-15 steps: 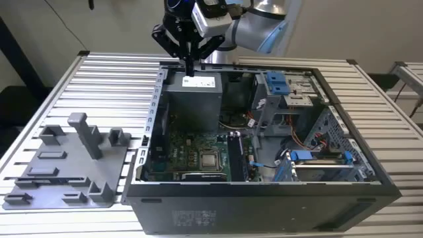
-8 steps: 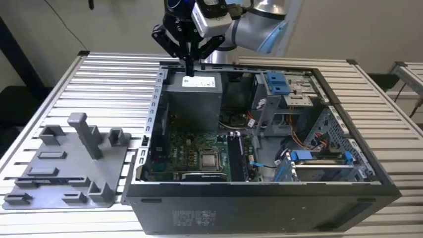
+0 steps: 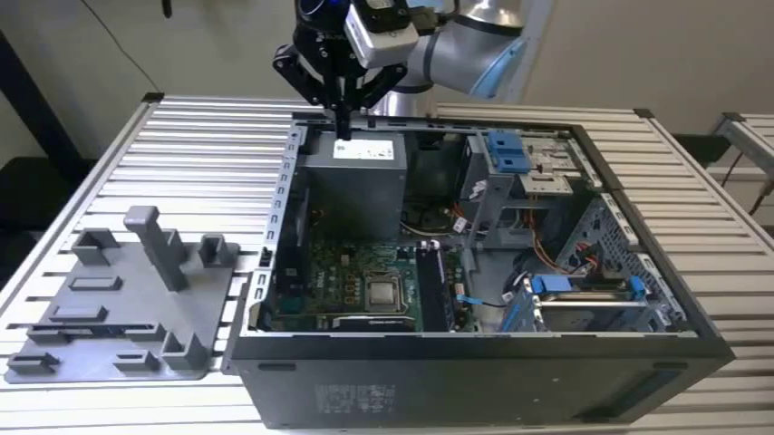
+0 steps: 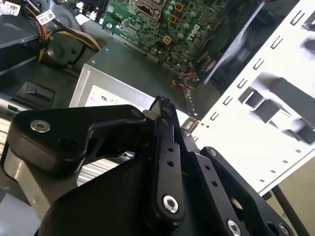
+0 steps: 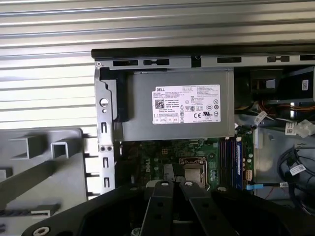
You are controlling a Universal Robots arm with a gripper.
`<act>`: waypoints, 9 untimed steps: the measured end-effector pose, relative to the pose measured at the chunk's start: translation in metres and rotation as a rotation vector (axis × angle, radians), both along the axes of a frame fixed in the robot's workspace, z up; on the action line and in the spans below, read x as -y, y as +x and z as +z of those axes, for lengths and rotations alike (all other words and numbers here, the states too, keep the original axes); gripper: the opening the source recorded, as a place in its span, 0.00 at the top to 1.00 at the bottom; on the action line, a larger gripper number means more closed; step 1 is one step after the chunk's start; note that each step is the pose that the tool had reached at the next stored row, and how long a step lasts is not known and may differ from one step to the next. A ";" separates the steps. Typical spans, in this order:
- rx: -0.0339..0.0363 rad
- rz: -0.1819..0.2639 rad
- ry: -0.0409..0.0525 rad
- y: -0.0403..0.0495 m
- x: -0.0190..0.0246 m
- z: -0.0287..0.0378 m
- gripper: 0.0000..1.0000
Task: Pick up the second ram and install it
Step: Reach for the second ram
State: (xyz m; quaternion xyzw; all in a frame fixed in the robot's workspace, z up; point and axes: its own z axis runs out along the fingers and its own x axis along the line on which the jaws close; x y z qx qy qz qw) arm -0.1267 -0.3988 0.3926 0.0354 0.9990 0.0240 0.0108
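Note:
My gripper (image 3: 343, 127) hangs above the grey power supply (image 3: 353, 177) at the back of the open computer case (image 3: 484, 362). Its two black fingers (image 4: 165, 142) are pressed together, shut, with nothing between them. In the first wrist view the power supply (image 5: 179, 110) lies below the gripper (image 5: 173, 183). A long, thin dark stick (image 3: 94, 328), which looks like the second ram, lies in the grey tray (image 3: 121, 299) on the exterior view's left, far from the gripper. The green motherboard (image 3: 351, 285) has long black sockets (image 3: 430, 290) beside the processor.
The case stands on a slatted metal table (image 3: 181, 154). Blue drive brackets (image 3: 508, 149) and loose cables (image 3: 484, 299) fill the case's side toward the exterior view's right. The tray carries upright grey blocks (image 3: 155, 245).

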 end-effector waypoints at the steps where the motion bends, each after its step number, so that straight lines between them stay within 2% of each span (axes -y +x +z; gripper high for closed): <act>1: 0.0001 0.000 0.0000 -0.0010 0.0000 0.0000 0.89; 9: 0.0001 0.000 0.0000 -0.0119 0.0001 0.0000 0.89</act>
